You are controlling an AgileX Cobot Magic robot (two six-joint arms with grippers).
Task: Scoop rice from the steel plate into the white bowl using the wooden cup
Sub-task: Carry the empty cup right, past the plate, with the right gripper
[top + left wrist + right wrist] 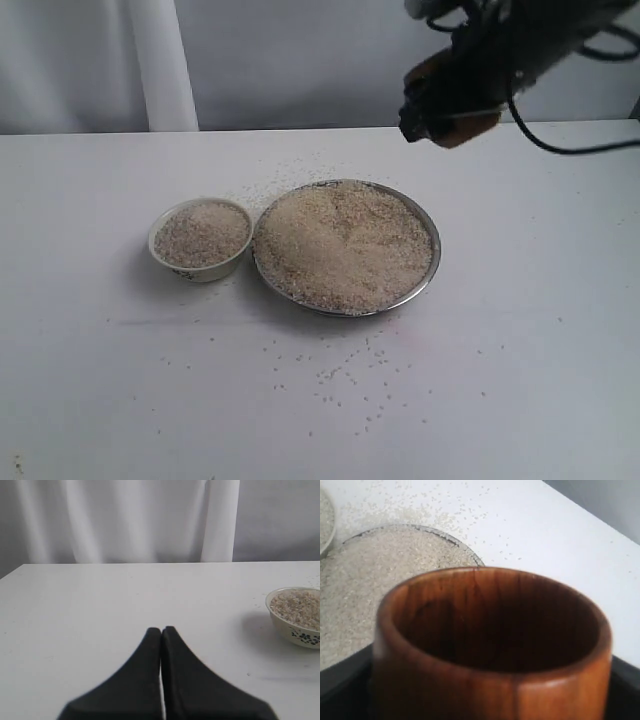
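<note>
The steel plate (pixel 432 262) sits mid-table, heaped with rice (pixel 345 245). Just left of it stands the white bowl (pixel 200 268), filled with rice (pixel 202 233). My right gripper (pixel 450 95) hangs in the air above and behind the plate's far right rim, shut on the wooden cup (pixel 468 126). In the right wrist view the cup (pixel 545 690) fills the picture, its dark inside looks empty, and the plate's rim (pixel 465 547) and rice (pixel 380 570) lie beyond it. My left gripper (pixel 161 630) is shut on nothing, well above bare table, with the bowl (pixel 300 637) off to one side.
Loose grains (pixel 350 375) are scattered on the white table in front of the plate, and more lie behind it (pixel 265 180). A pale curtain (pixel 160 60) hangs behind the table's far edge.
</note>
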